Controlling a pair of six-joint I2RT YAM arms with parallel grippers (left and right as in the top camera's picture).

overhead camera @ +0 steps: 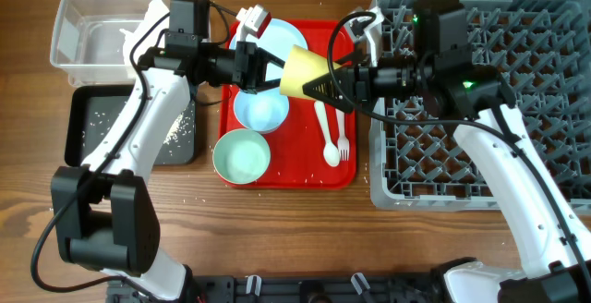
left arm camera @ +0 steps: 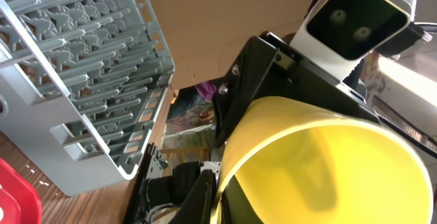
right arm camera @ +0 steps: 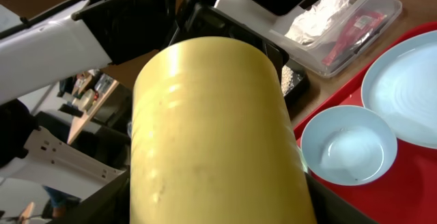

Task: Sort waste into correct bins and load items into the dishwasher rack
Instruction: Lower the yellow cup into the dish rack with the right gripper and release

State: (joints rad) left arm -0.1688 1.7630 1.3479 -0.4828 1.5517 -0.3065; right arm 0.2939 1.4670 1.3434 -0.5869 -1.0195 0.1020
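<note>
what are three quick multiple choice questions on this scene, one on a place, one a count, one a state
1. Where do the spoon and fork lie?
A in the dishwasher rack
B on the red tray
C in the clear tub

2. How many bowls sit on the red tray?
A one
B two
C three

3. How is the yellow cup?
A standing on the tray
B lying in the rack
C up off the tray, between the left gripper and right gripper

Answers:
1 B, both lie on the tray, right of the bowls.
2 B, a light blue bowl and a teal bowl.
3 C, the overhead view shows it above the tray with a gripper at each end.
</note>
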